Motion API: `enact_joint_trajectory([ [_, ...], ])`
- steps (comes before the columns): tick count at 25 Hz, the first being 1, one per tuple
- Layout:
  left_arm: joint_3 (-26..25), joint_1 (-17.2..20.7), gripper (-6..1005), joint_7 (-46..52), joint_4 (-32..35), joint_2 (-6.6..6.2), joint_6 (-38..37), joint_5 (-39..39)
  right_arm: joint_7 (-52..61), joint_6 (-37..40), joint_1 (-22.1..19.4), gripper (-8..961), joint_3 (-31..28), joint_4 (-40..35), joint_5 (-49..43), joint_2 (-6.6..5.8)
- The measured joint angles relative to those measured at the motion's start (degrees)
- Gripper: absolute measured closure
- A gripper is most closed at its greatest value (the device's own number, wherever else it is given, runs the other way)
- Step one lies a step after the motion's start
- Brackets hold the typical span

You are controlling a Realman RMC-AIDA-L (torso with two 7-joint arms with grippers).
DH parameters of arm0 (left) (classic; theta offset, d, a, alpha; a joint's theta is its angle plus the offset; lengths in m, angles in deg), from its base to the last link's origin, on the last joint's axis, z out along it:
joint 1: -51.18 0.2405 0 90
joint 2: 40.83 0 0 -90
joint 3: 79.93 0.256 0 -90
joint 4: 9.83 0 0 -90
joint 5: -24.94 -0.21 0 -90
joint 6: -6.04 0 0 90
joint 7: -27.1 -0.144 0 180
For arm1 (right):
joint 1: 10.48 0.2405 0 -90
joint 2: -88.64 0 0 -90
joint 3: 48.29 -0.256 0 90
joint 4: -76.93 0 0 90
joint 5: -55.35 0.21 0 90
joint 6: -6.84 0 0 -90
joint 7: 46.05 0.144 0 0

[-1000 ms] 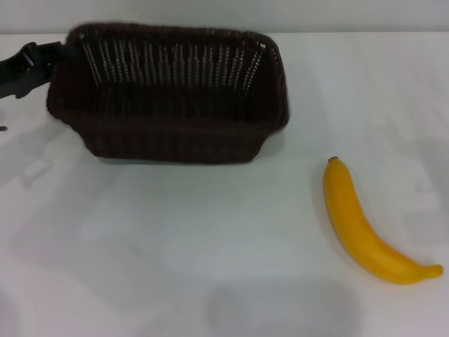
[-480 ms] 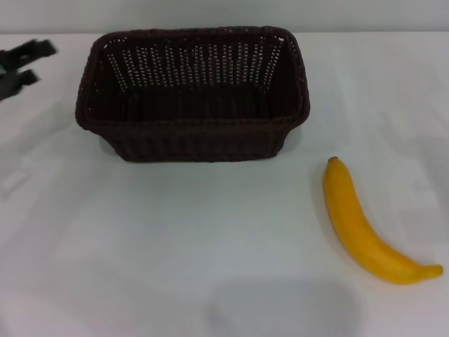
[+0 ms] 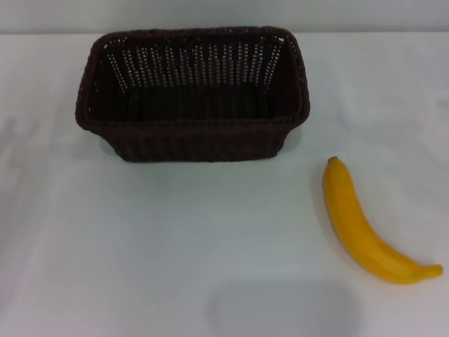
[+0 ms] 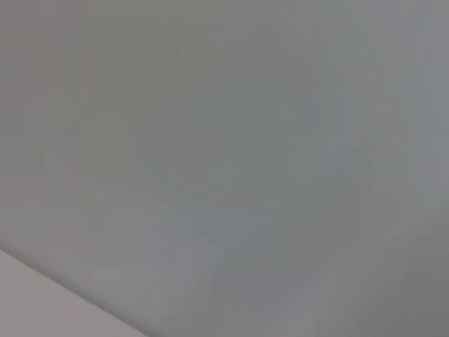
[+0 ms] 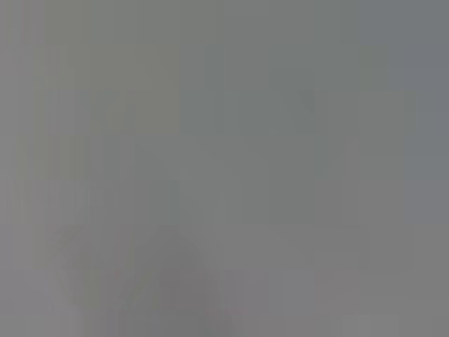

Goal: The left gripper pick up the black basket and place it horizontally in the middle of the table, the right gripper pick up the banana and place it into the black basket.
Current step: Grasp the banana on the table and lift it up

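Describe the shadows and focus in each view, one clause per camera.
Head view: sharp enough; a soft grey shadow patch lies on the table at the near edge, with faint shade under the black basket and beside the banana. Left wrist view: featureless grey blur with one paler corner. Right wrist view: uniform grey blur, nothing resolvable.

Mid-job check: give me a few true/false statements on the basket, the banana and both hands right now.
1. The black basket stands upright on the table. True.
2. The banana lies inside the basket. False: it lies on the table, to the basket's right and nearer the robot.
3. The left hand grips the basket's rim. False: no hand shows in any view.
4. The basket is empty. True.
5. Banana and basket are apart. True.
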Motion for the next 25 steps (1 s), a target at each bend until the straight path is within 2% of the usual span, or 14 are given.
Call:
enact_joint_trajectory([
  [2,-1.0,0.6,127,-6.9,-2.4,0.50,0.1,2.3,9.3,0.0,0.8,85,-0.6,6.8,-11.1,-4.25],
  [4,-2.4,0.8,127,-15.0,-5.7,0.89,0.4,4.8,19.4,0.0,2.2,85,-2.3,13.4,-23.8,-7.42],
  [5,-2.9,0.8,127,-18.9,-7.4,1.04,0.5,6.5,22.9,-0.3,2.8,85,-3.1,16.2,-28.4,-8.13],
  [6,-3.0,0.8,128,-21.7,-8.8,1.07,0.7,7.9,27.1,-1.2,3.2,85,-5.0,20.6,-35.3,-8.20],
  [7,-3.1,0.8,128,-25.6,-10.8,1.12,1.0,9.8,30.8,-2.1,3.4,85,-6.9,25.5,-41.8,-7.65],
  [9,-3.1,0.5,129,-30.9,-13.6,1.12,1.6,12.5,37.7,-4.3,3.2,85,-10.7,37.2,-55.6,-4.53],
  [10,-3.1,0.3,130,-33.2,-14.9,1.15,1.9,13.9,42.2,-5.9,2.9,85,-13.0,45.0,-64.6,-1.80],
  [11,-3.1,0.2,130,-34.2,-15.5,1.18,2.0,14.6,44.4,-6.8,2.8,85,-14.1,49.7,-68.9,0.10],
  [12,-3.1,0.2,131,-35.1,-16.0,1.21,2.1,15.3,47.6,-9.0,2.6,85,-16.0,56.5,-75.9,3.23],
  [15,-3.1,0.0,132,-35.7,-16.4,1.24,2.4,16.4,55.6,-16.7,3.0,85,-18.7,73.1,-90.7,11.28],
  [18,-3.1,-0.1,133,-35.8,-16.4,1.26,2.7,17.5,60.2,-18.3,2.7,84,-15.6,77.1,-92.8,11.47],
  [20,-3.1,0.1,134,-35.8,-16.5,1.26,2.9,18.5,67.5,-19.0,2.5,84,-10.4,80.4,-94.2,11.12],
  [23,-3.1,0.1,134,-35.9,-16.5,1.27,3.1,19.4,71.7,-20.1,2.7,84,-8.2,81.6,-96.1,11.17],
  [25,-3.1,0.0,135,-35.9,-16.5,1.26,3.0,19.7,76.7,-21.0,3.3,84,-4.2,82.1,-98.6,11.34],
])
